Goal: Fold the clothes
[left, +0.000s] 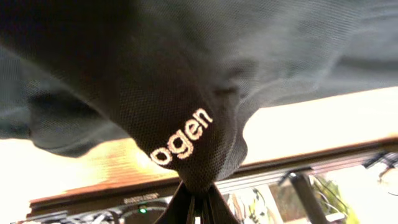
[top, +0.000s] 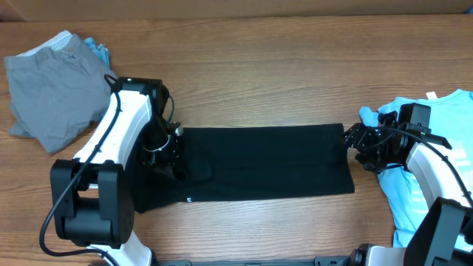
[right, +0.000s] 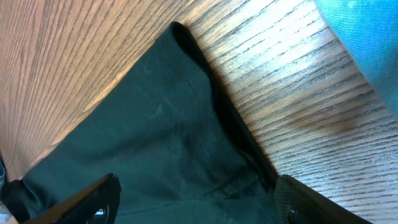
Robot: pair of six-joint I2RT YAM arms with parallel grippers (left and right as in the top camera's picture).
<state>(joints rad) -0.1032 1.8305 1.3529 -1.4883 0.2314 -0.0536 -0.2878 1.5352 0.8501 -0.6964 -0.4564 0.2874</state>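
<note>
- The table (top: 259,81) is brown wood with a strong grain; only the left wrist view looks past its edge, to a dark rail, cables and blurred greenery.
- Counted: three garments, two arms, two pincers; a small blue scrap (top: 97,52) peeks from behind the grey garment.
- The black T-shirt (top: 266,162) lies as a long flat band between the two pincers.
- The left pincer (top: 174,159) is clenched on the shirt's end; its own camera shows fabric bunched into it and white letters (left: 183,138) reading "ogen" just above.
- The right pincer (top: 353,148) is released; its fingers (right: 81,199) spread over the shirt's other end.
- The grey garment (top: 55,92) is heaped well apart from the left pincer, on its outer side; the light-blue tee (top: 454,122) lies just behind the right pincer, under its arm.
</note>
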